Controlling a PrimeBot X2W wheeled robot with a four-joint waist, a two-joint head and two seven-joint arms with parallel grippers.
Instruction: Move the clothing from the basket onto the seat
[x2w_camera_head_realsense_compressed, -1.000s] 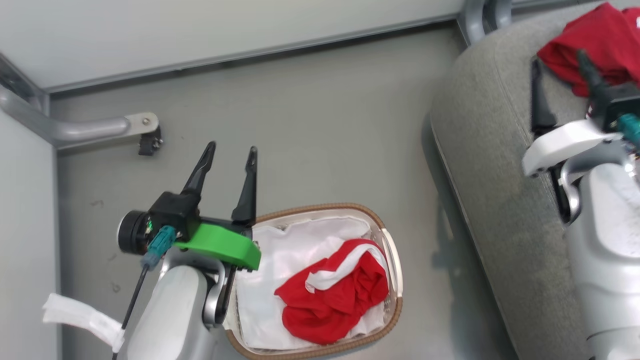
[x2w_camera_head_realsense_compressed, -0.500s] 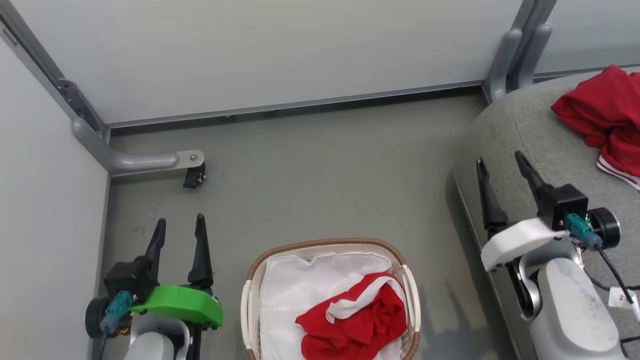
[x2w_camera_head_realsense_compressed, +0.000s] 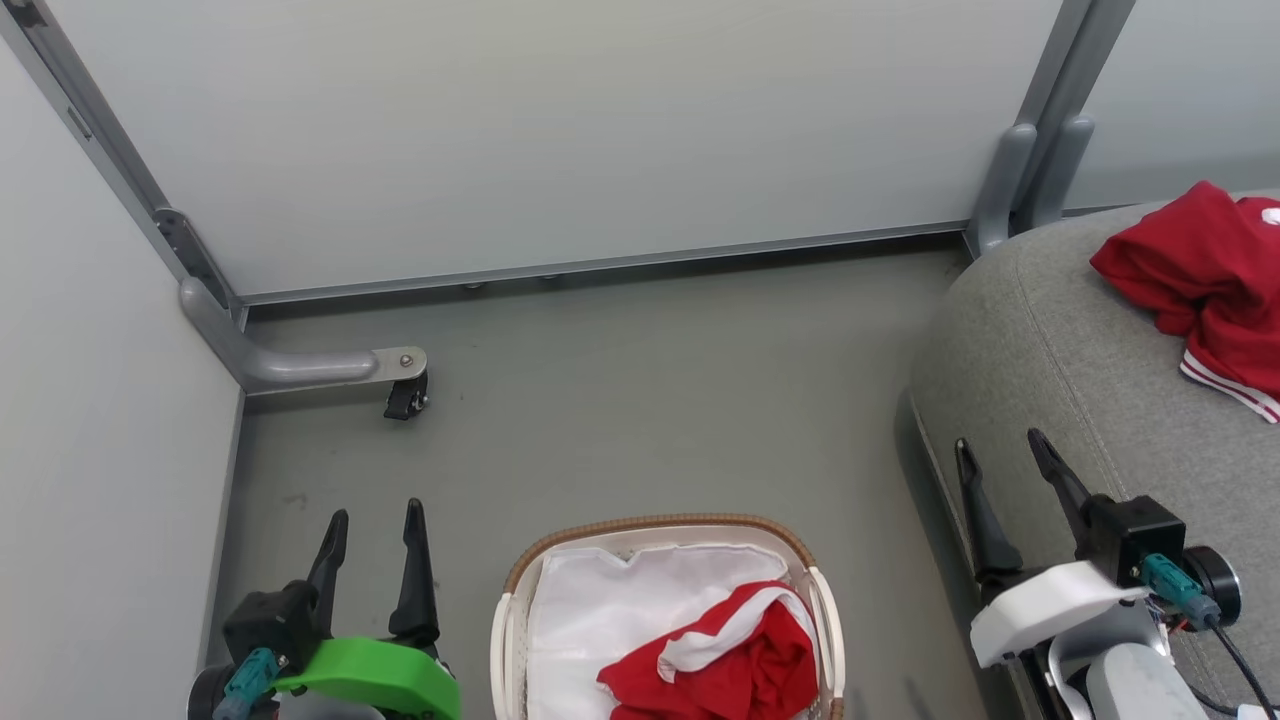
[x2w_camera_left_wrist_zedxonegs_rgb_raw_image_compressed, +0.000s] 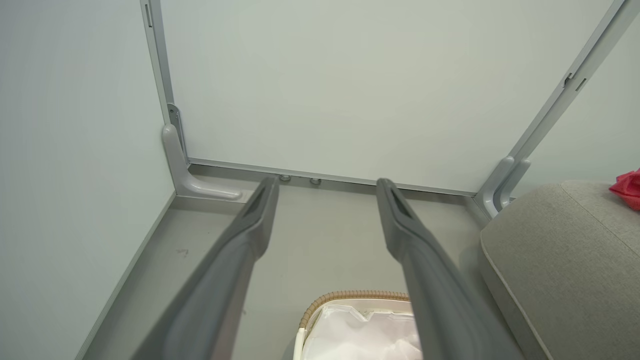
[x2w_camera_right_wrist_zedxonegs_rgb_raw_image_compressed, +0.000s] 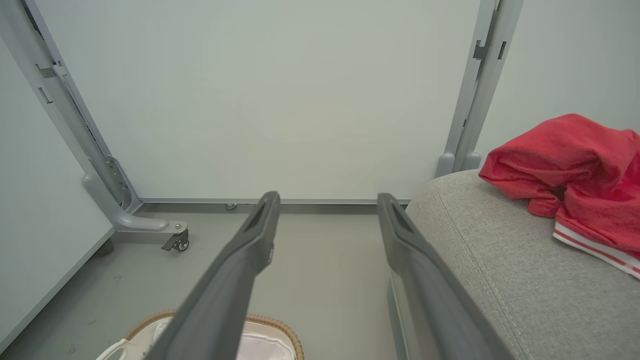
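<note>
Left claw (x2w_camera_head_realsense_compressed: 376, 515) and right claw (x2w_camera_head_realsense_compressed: 1000, 442) both stood spread, empty. Between them sat the basket (x2w_camera_head_realsense_compressed: 660, 522), its red garment (x2w_camera_head_realsense_compressed: 740, 670) bunched toward the right claw, seemingly nearer it. The seat (x2w_camera_head_realsense_compressed: 1050, 350) lay just right of that claw.

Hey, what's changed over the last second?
The right claw drew back from the red garment on the seat; the left claw drew away from the basket. Both are open and empty. The red-and-white garment stayed in the basket; the head view shifted too.
</note>
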